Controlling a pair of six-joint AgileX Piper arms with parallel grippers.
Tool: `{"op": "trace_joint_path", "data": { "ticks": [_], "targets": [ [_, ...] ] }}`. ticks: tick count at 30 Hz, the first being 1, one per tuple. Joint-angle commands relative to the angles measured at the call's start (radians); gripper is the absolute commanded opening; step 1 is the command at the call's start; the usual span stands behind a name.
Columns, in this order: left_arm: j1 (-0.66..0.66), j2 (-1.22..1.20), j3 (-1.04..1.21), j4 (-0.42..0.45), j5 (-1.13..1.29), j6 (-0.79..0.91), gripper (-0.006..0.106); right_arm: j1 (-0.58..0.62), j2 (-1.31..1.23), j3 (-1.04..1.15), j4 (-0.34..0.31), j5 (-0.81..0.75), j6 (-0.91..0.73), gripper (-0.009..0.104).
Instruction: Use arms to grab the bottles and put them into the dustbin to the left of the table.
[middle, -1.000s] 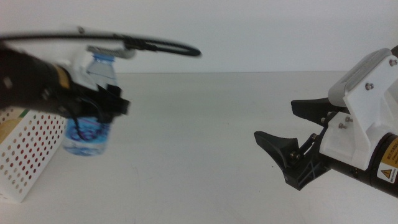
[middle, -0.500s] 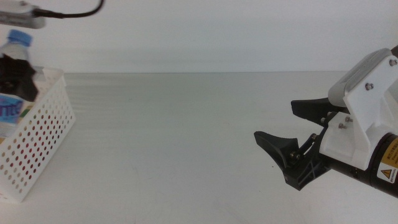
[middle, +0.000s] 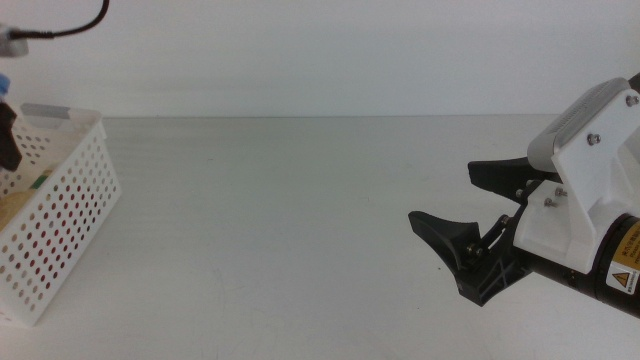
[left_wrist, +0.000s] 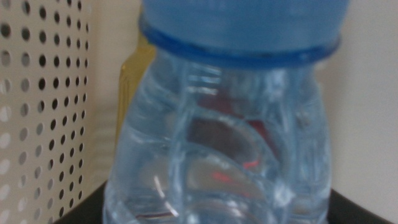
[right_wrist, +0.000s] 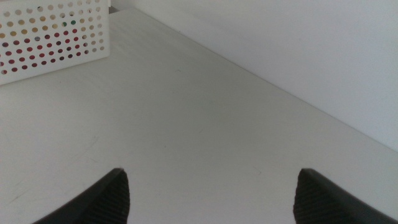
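Observation:
My left gripper (left_wrist: 217, 214) is shut on the clear water bottle (left_wrist: 217, 149) with its blue cap (left_wrist: 242, 25). It holds the bottle upright over the white perforated dustbin (middle: 55, 215), next to the bin's inner wall (left_wrist: 43, 93). In the middle view only a dark part of this gripper (middle: 7, 135) shows at the left edge. The yellow juice bottle (left_wrist: 132, 81) lies behind the water bottle inside the bin. Red shows through the bin's holes; I cannot make out the can itself. My right gripper (middle: 440, 192) is open and empty, high over the table (middle: 300, 220) at the right.
The dustbin also shows far off in the right wrist view (right_wrist: 53, 34), beyond the open right jaws. A black cable (middle: 60, 28) hangs above the bin. A plain white wall runs along the table's far edge.
My left gripper has carried the water bottle further left and down, over the dustbin and almost out of the middle view. The right arm has not moved.

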Motion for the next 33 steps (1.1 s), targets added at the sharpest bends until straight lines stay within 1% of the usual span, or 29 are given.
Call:
{"op": "trace_joint_path", "data": {
  "ticks": [1, 7, 9, 11, 13, 15, 17, 19, 20, 22, 23, 33],
  "targets": [
    [0.016, -0.027, -0.043, -0.013, -0.015, 0.005, -0.005, 0.001, -0.017, -0.022, -0.009, -0.070, -0.010, 0.077],
    [0.031, 0.026, -0.044, -0.020, -0.001, 0.045, -0.004, 0.001, -0.017, -0.022, -0.009, -0.070, -0.010, 0.077],
    [0.031, 0.035, -0.044, -0.021, 0.001, 0.077, -0.001, 0.001, -0.017, -0.022, -0.009, -0.070, -0.010, 0.077],
    [0.031, 0.040, -0.044, -0.021, 0.002, 0.108, 0.006, 0.001, -0.017, -0.022, -0.009, -0.070, -0.010, 0.077],
    [0.031, 0.040, -0.044, -0.026, 0.002, 0.137, 0.017, 0.001, -0.017, -0.022, -0.009, -0.070, -0.010, 0.077],
    [0.031, 0.040, -0.044, -0.032, 0.000, 0.161, 0.030, 0.001, -0.017, -0.022, -0.009, -0.070, -0.010, 0.077],
    [0.031, 0.040, -0.044, -0.034, 0.000, 0.162, 0.048, 0.001, -0.017, -0.022, -0.009, -0.070, -0.010, 0.077],
    [0.031, 0.040, -0.044, -0.048, 0.000, 0.161, 0.062, 0.001, -0.017, -0.022, -0.009, -0.070, -0.010, 0.077],
    [0.031, 0.040, -0.044, -0.057, 0.000, 0.158, 0.073, 0.001, -0.017, -0.022, -0.009, -0.070, -0.010, 0.077],
    [0.031, 0.040, -0.044, -0.074, 0.000, 0.158, 0.088, 0.001, -0.017, -0.022, -0.009, -0.070, -0.010, 0.077],
    [0.031, 0.040, -0.044, -0.078, 0.002, 0.156, 0.091, 0.001, -0.017, -0.022, -0.009, -0.070, -0.010, 0.077],
    [0.031, 0.005, -0.044, -0.074, 0.089, 0.112, 0.090, 0.001, -0.017, -0.022, -0.009, -0.070, -0.010, 0.077]
  ]
}}
